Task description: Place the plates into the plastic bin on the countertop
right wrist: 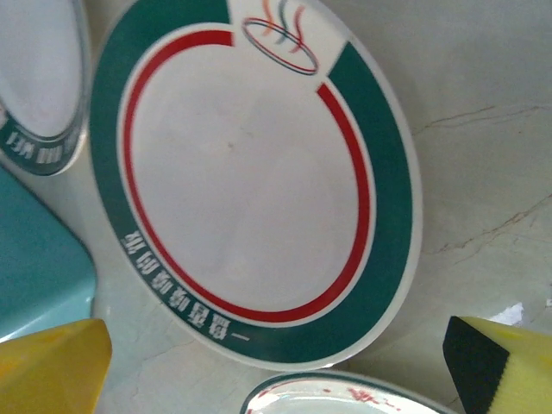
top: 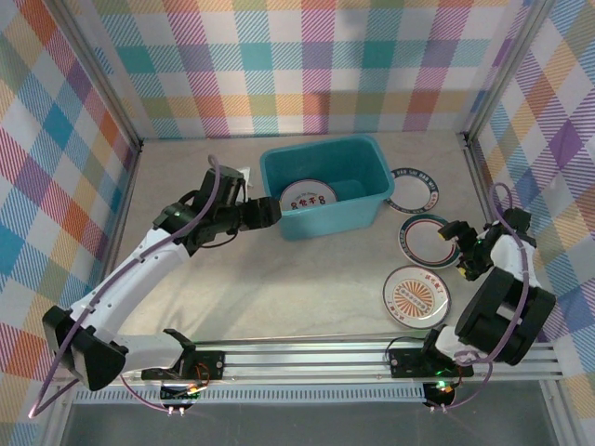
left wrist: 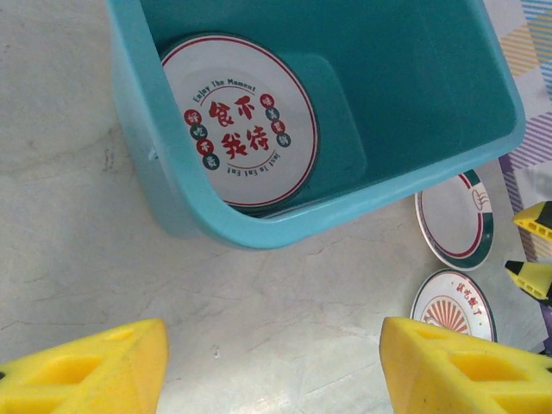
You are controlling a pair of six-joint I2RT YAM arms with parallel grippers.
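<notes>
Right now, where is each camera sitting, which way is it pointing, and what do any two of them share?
Top external: above and behind the arms, looking down on the countertop; both arms, the left gripper and the right gripper show.
Left wrist: beside the plastic bin, looking down into it at the character plate; its own yellow fingers show.
Right wrist: low over the green-rimmed plate, facing down; its own yellow fingers show.
Shared: both wrist views catch the green-rimmed plate and the bin.
</notes>
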